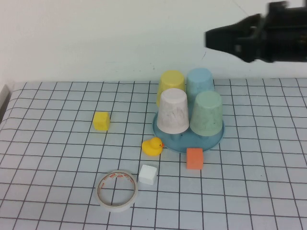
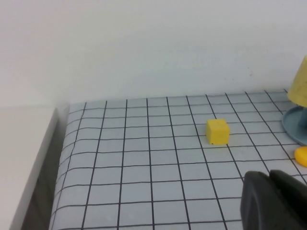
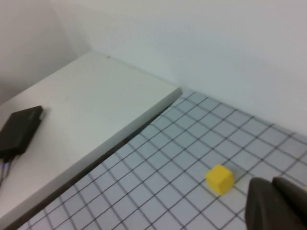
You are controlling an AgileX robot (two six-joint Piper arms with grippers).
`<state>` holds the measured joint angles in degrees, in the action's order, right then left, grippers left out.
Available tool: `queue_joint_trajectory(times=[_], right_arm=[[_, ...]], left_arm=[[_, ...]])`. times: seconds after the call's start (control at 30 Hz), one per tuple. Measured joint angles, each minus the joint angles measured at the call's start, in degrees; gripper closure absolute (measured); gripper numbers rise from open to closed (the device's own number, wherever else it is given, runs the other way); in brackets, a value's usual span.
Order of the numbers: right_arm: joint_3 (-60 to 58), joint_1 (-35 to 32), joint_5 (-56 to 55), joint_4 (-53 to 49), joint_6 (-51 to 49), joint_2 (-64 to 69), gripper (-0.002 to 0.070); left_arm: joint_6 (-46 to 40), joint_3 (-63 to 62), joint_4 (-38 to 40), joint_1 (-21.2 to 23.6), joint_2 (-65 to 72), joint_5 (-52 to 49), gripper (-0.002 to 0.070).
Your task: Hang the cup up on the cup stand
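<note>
The green cup (image 1: pixel 206 113) sits upside down on the blue cup stand (image 1: pixel 209 140), at its right front, beside the white cup (image 1: pixel 173 110). The right gripper (image 1: pixel 211 39) hangs above and behind, closed, holding nothing. The left gripper (image 2: pixel 268 178), closed and empty, is near the yellow block (image 2: pixel 218 131).

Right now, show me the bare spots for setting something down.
Free: left of the yellow block, and right of the orange block. Crowded: around the cup stand, rubber duck, white block, tape roll. Right gripper hovers shut above; left gripper shut.
</note>
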<state>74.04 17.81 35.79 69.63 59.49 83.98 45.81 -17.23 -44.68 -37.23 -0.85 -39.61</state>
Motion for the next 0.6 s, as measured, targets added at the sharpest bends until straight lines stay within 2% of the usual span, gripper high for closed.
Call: queue_joint_trajectory(times=[0.23, 0.33, 0.6], right_arm=[[-16.10, 0.00, -8.20, -1.95, -0.49, -21.08, 0.0668], [-22.98, 0.00, -8.59, -2.10, 0.50, -32.00, 0.0668], [-33.35, 0.00, -8.59, -2.10, 0.75, -49.47, 0.0668]], left_arm=[[-0.25, 1.40, 0.58, 0.00, 0.00, 0.35, 0.0676], [-0.25, 1.68, 0.76, 0.00, 0.00, 0.22, 0.0676], [-0.25, 1.68, 1.00, 0.00, 0.00, 0.14, 0.0676]])
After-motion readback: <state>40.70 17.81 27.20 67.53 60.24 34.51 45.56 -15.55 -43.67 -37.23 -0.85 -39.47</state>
